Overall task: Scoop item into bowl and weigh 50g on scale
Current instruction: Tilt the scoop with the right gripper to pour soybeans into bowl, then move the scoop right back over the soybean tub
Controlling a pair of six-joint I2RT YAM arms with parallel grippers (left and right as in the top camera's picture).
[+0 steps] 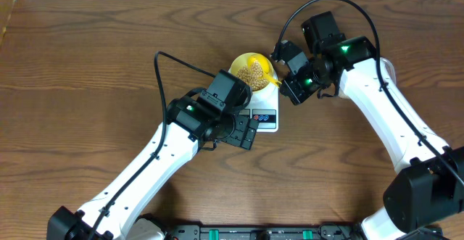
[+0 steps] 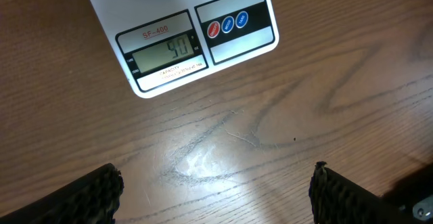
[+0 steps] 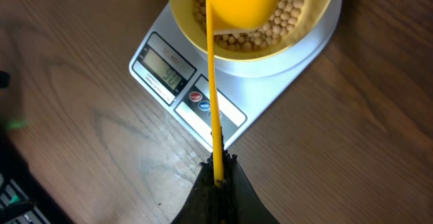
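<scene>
A pale-yellow bowl (image 3: pixel 181 22) stands on the white scale (image 3: pixel 284 68) and holds many tan beans (image 3: pixel 292 19). My right gripper (image 3: pixel 218 171) is shut on the thin handle of a yellow scoop (image 3: pixel 243 1), whose cup hangs over the beans inside the bowl. From overhead the bowl (image 1: pixel 242 59) sits at the table's middle back, with the right gripper (image 1: pixel 281 69) just to its right. The left gripper (image 2: pixel 216 198) hovers open above bare wood in front of the scale (image 2: pixel 101 7), with nothing between its fingers (image 2: pixel 95 197). The scale's display (image 2: pixel 166 51) reads 90.
The left arm (image 1: pixel 210 109) covers the scale's left part from overhead, and only its button panel (image 1: pixel 264 115) shows. Dark wood tabletop (image 1: pixel 87 73) surrounds everything. A black rail (image 1: pixel 254 233) runs along the front edge.
</scene>
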